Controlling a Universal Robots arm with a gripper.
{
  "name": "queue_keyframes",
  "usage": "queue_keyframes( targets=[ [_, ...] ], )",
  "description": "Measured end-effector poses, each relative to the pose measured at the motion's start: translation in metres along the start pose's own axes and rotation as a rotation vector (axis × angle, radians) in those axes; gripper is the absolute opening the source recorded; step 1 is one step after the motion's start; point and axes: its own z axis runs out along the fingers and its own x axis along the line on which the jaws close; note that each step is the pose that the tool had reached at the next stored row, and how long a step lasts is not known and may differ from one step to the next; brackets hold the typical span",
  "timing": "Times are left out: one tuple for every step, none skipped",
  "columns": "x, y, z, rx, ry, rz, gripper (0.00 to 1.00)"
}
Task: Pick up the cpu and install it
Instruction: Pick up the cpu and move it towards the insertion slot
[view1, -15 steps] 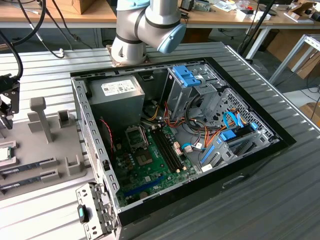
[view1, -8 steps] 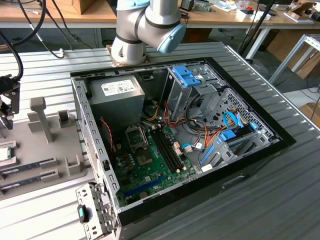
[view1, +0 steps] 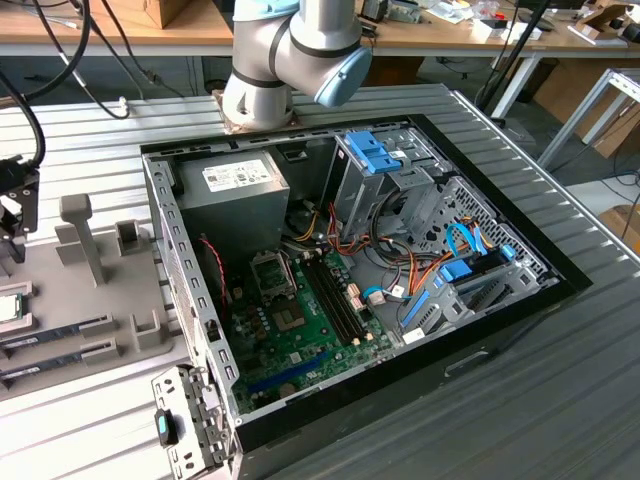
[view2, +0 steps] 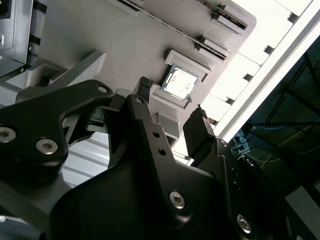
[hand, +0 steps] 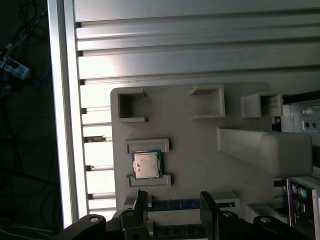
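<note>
Pincer half open, empty, above gray holder | cpu seated between two brackets, apart from fingers | I'd centre over it, gripping its unbracketed edges.

Soft, even light fills the exterior view; the inside of the computer case lies shaded. The ribbed counter glares white in both wrist views, and in the second wrist view the gripper looms dark, underexposed against it.
</note>
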Motion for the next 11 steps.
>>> queue_keyframes(
  targets=[
    [0.0000,0.0000,0.0003,-0.0001,-0.0001,0.000,0.54],
    [0.0000,0.0000,0.0006,-0.0001,-0.0001,0.000,0.54],
    [0.0000,0.0000,0.0008,-0.0001,-0.0001,0.000,0.54],
    [0.0000,0.0000,0.0012,-0.0001,-0.0002,0.000,0.54],
    [0.0000,0.0000,0.0016,-0.0002,-0.0002,0.000,0.54],
    [0.0000,0.0000,0.0018,-0.0001,-0.0002,0.000,0.54],
    [0.0000,0.0000,0.0020,-0.0001,-0.0001,0.000,0.54],
    [0.0000,0.0000,0.0022,-0.0001,-0.0001,0.000,0.54],
    [0.0001,0.0000,0.0025,-0.0001,-0.0002,0.000,0.54],
    [0.0000,0.0000,0.0028,-0.0001,-0.0002,0.000,0.54],
    [0.0001,0.0000,0.0030,-0.0001,-0.0001,0.000,0.54]
  ],
)
